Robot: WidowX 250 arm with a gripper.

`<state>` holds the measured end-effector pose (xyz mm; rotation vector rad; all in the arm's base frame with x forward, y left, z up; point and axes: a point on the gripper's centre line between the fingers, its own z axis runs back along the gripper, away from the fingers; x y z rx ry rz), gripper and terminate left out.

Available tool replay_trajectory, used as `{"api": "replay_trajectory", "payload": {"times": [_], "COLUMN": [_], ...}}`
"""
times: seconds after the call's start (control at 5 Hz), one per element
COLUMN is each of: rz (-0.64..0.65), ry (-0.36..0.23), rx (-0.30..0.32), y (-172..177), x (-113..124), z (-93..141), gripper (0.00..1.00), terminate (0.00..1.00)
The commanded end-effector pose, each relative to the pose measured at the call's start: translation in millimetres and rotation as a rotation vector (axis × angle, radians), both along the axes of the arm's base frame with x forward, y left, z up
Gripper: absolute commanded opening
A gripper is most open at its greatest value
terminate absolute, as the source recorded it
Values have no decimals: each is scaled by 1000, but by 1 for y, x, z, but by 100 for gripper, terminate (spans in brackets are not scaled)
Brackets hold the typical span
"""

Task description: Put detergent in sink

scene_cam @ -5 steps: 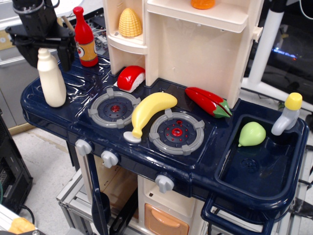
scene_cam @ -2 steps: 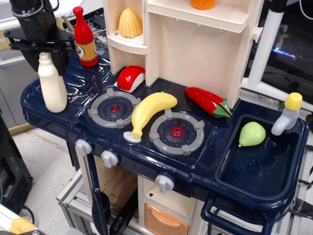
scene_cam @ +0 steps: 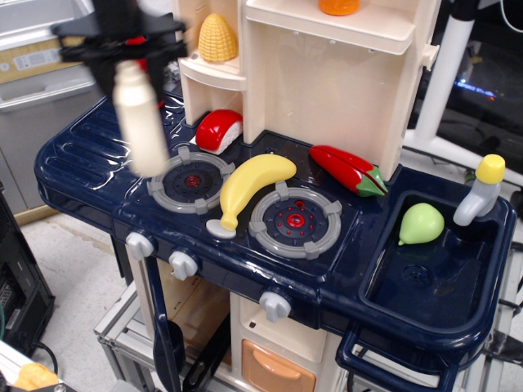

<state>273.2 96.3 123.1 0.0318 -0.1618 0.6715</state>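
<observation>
My black gripper is shut on the neck of the cream-white detergent bottle and holds it upright in the air, above the counter's left part, just left of the left burner. Both are blurred by motion. The dark navy sink is at the far right of the toy kitchen, with a round drain and a grey yellow-capped faucet at its back edge. A green pear lies in the sink's back left corner.
Between bottle and sink: left burner, banana, right burner, red pepper, red-white piece. A cream cabinet with a corn cob rises at the back. The red bottle is mostly hidden behind my gripper.
My gripper has lifted the detergent bottle off the counter's left end and moved it right, toward the left burner. Nothing else moved.
</observation>
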Motion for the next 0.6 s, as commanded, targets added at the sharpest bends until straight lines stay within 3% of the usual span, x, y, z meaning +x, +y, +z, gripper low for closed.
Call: {"api": "replay_trajectory", "payload": {"times": [0.0,0.2,0.4], "rz": [226,233,299], "ry": [-16,-46,-91], "rx": [-55,-128,-190], "y": [-81,-129,-177], "x": [4,9,19], "z": [27,34,38], "gripper": [0,0,0], "terminate": [0,0,100]}}
